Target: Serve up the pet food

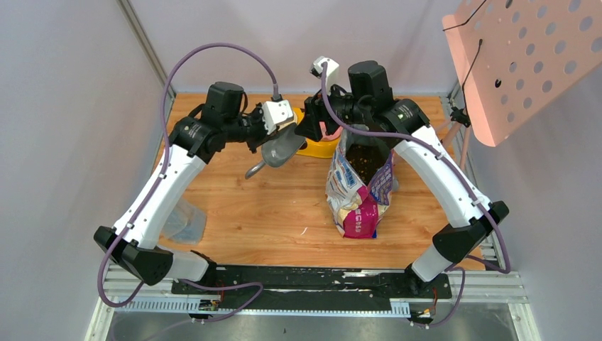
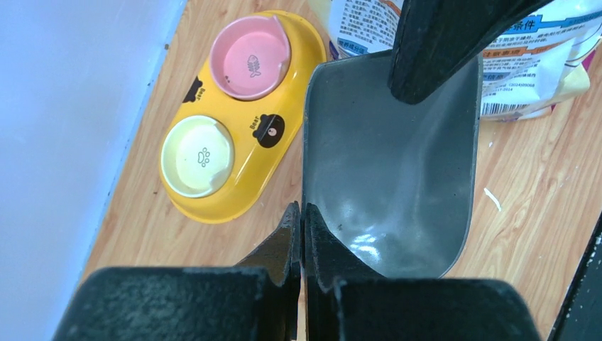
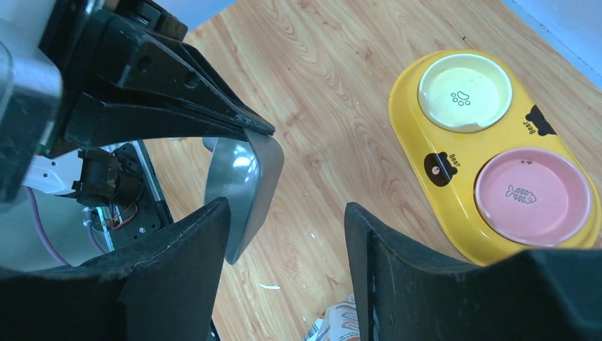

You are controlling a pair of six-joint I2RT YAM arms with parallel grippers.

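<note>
The pet food shows as dark kibble inside the open top of the printed bag, which stands right of centre. My left gripper is shut on the rim of the grey scoop and holds it above the table. In the left wrist view the scoop is empty and the jaws pinch its left edge. My right gripper is open and empty between scoop and bag; in its own view the scoop hangs just left. The yellow twin-bowl feeder holds empty pink and cream bowls.
The feeder lies at the back centre, half hidden by both grippers. A pink perforated panel hangs at the top right. A clear plastic bag lies under my left arm. Walls close in on the left, back and right.
</note>
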